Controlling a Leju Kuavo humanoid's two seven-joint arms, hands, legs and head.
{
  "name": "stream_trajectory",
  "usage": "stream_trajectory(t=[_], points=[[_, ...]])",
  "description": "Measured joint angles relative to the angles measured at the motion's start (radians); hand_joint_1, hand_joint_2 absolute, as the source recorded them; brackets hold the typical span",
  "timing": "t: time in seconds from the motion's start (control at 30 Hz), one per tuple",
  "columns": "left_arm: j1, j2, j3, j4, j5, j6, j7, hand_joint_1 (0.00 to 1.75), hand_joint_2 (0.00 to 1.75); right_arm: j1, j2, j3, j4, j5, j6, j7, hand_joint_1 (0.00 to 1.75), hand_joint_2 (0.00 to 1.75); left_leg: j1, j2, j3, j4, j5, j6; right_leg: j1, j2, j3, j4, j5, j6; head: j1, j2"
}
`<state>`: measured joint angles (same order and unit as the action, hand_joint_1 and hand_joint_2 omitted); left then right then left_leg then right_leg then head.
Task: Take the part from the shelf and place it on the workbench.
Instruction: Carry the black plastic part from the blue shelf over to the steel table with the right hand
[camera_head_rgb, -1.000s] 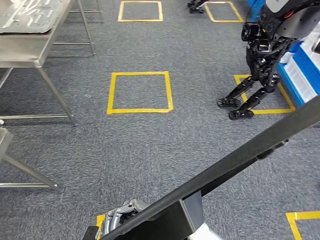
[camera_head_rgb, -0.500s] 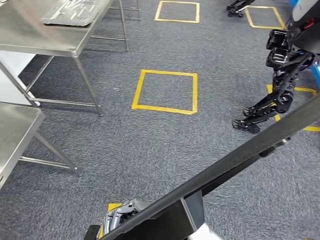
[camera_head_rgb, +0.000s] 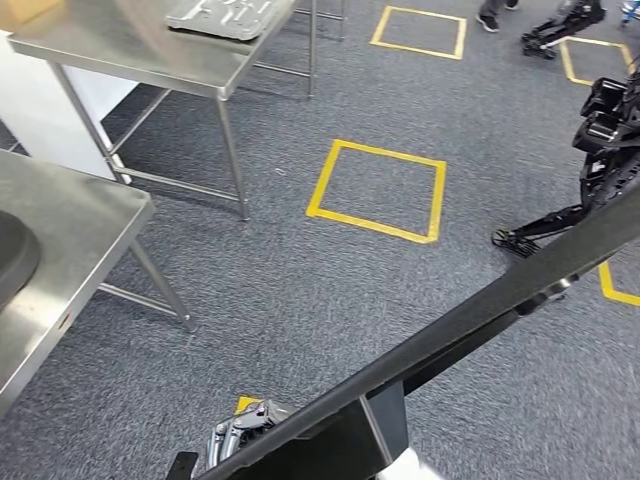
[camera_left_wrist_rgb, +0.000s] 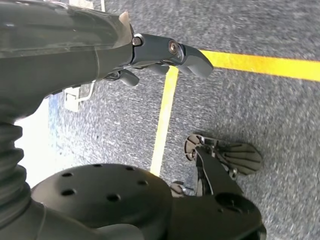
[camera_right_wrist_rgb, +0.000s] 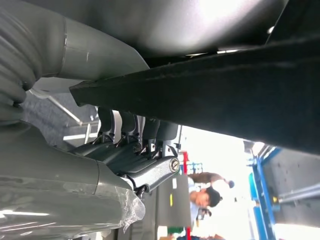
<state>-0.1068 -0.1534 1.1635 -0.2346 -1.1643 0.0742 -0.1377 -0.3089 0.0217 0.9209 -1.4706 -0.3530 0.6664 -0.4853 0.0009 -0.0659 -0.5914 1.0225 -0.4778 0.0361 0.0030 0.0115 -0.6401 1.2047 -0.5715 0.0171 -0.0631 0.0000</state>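
Note:
A long black part (camera_head_rgb: 468, 320) runs slantwise across the head view from the bottom centre to the right edge, carried above the floor. In the right wrist view my right hand (camera_right_wrist_rgb: 132, 150) grips this black part (camera_right_wrist_rgb: 211, 95) from beneath, fingers pressed against its edge. My left hand (camera_head_rgb: 241, 432) sits low by the part's near end; in its wrist view the left hand (camera_left_wrist_rgb: 166, 50) hangs over the carpet with fingers stretched out and nothing in them. A steel workbench (camera_head_rgb: 83, 225) stands at the near left with a dark round object (camera_head_rgb: 11, 255) on it.
A second steel table (camera_head_rgb: 151, 45) at the far left bears a flat metal plate (camera_head_rgb: 223, 15). Yellow taped squares (camera_head_rgb: 377, 190) mark the grey carpet. Another dark robot (camera_head_rgb: 607, 140) stands at the right. A person (camera_right_wrist_rgb: 205, 195) appears in the right wrist view.
The camera has turned left: the tables, yellow square and other robot have shifted right, and the near workbench has come into view. The part and hands keep their place in the picture.

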Motion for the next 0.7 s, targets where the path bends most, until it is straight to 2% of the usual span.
stream_trajectory(t=[0.07,0.1,0.13,0.2,0.23,0.27,0.33,0.4,0.43,0.47,0.53,0.57,0.6,0.63,0.7], points=[[-0.001,-0.002,0.0,0.0,0.0,0.0,0.0,0.0,1.75,-0.001,0.0,0.0,0.0,0.0,0.0,0.0,1.75,1.75,0.001,-0.025,0.0,0.0,0.001,-0.002,0.004,0.046,0.056,-0.132,0.066,-0.015,0.0,0.0],[-0.002,-0.003,0.0,0.0,-0.001,0.0,0.0,0.0,1.75,-0.001,0.0,0.0,0.0,0.0,0.0,0.0,1.75,1.75,0.004,-0.035,-0.002,0.0,0.003,-0.004,0.006,0.063,0.072,-0.171,0.082,-0.021,0.0,0.0],[-0.001,-0.003,0.0,0.0,-0.001,-0.001,0.0,0.0,1.75,-0.001,-0.001,0.0,0.0,0.0,0.0,0.0,1.75,1.75,0.007,-0.044,-0.005,0.0,0.005,-0.008,0.007,0.07,0.078,-0.185,0.085,-0.024,0.0,0.0],[0.002,-0.003,0.0,0.0,-0.002,-0.001,0.0,0.0,1.75,-0.004,0.0,0.0,-0.001,0.0,0.001,0.0,1.75,1.75,0.01,-0.058,-0.01,-0.003,0.007,-0.016,0.007,0.05,0.086,-0.203,0.087,-0.027,0.001,0.0],[0.003,-0.003,0.0,0.0,-0.002,-0.001,0.0,0.0,1.75,-0.005,0.001,0.0,-0.002,0.0,0.001,0.0,1.75,1.75,0.008,-0.046,-0.014,0.002,0.002,-0.02,0.005,0.037,0.092,-0.219,0.089,-0.029,0.0,0.0],[0.003,-0.003,0.0,0.0,-0.003,-0.001,0.0,0.0,1.75,-0.006,0.002,0.0,-0.003,0.0,0.001,0.0,1.75,1.75,0.006,-0.024,-0.024,0.02,-0.013,-0.025,0.003,0.022,0.099,-0.234,0.091,-0.032,-0.001,0.0],[0.0,-0.003,0.0,0.0,-0.003,0.0,0.0,0.0,1.75,-0.005,0.002,0.0,-0.003,0.001,0.001,-0.001,1.75,1.75,0.006,0.03,-0.068,0.112,-0.067,-0.035,0.002,-0.006,0.106,-0.249,0.094,-0.035,-0.003,0.0],[-0.002,-0.003,0.0,0.0,-0.003,0.0,0.0,0.0,1.75,-0.002,0.002,0.0,-0.003,0.001,0.001,-0.001,1.75,1.75,0.013,0.049,-0.119,0.225,-0.11,-0.048,0.002,-0.036,0.105,-0.247,0.092,-0.034,-0.003,0.0],[-0.003,-0.003,0.0,0.0,-0.003,0.0,-0.001,0.0,1.75,-0.001,0.002,0.0,-0.002,0.001,0.001,-0.001,1.75,1.75,0.017,0.053,-0.127,0.245,-0.109,-0.053,0.002,-0.05,0.105,-0.246,0.09,-0.032,-0.003,0.0],[-0.004,-0.002,0.0,0.0,-0.003,0.0,-0.001,0.0,1.75,-0.001,0.002,0.0,-0.002,0.001,0.001,-0.001,1.75,1.75,0.02,0.058,-0.115,0.226,-0.091,-0.059,0.0,-0.063,0.105,-0.243,0.087,-0.029,-0.003,0.0],[-0.004,-0.002,0.0,0.0,-0.003,0.0,0.0,0.0,1.75,-0.001,0.002,0.0,-0.002,0.001,0.001,-0.001,1.75,1.75,0.024,0.086,-0.048,0.102,-0.036,-0.067,-0.003,-0.084,0.105,-0.232,0.079,-0.019,-0.004,0.0],[-0.004,-0.002,0.0,0.0,-0.003,0.0,0.0,0.0,1.75,-0.002,0.002,0.0,-0.002,0.001,0.001,-0.001,1.75,1.75,0.024,0.1,-0.019,0.046,-0.017,-0.065,-0.002,-0.092,0.103,-0.224,0.073,-0.012,-0.005,0.0],[-0.004,-0.003,0.0,0.0,-0.003,0.0,0.0,0.0,1.75,-0.002,0.002,0.0,-0.003,0.001,0.001,-0.001,1.75,1.75,0.022,0.109,-0.002,0.012,-0.01,-0.06,-0.001,-0.099,0.101,-0.218,0.069,-0.006,-0.006,0.0],[-0.004,-0.003,0.0,0.0,-0.003,0.0,0.0,0.0,1.75,-0.003,0.002,0.0,-0.003,0.001,0.001,-0.001,1.75,1.75,0.018,0.111,0.001,0.003,-0.013,-0.053,0.0,-0.105,0.1,-0.213,0.067,-0.001,-0.007,0.0],[-0.001,-0.003,0.0,0.0,-0.003,0.0,0.0,0.0,1.75,-0.004,0.002,0.0,-0.003,0.0,0.001,-0.001,1.75,1.75,0.014,0.096,-0.003,0.004,-0.009,-0.036,-0.002,-0.112,0.1,-0.211,0.065,0.007,-0.006,0.0]])
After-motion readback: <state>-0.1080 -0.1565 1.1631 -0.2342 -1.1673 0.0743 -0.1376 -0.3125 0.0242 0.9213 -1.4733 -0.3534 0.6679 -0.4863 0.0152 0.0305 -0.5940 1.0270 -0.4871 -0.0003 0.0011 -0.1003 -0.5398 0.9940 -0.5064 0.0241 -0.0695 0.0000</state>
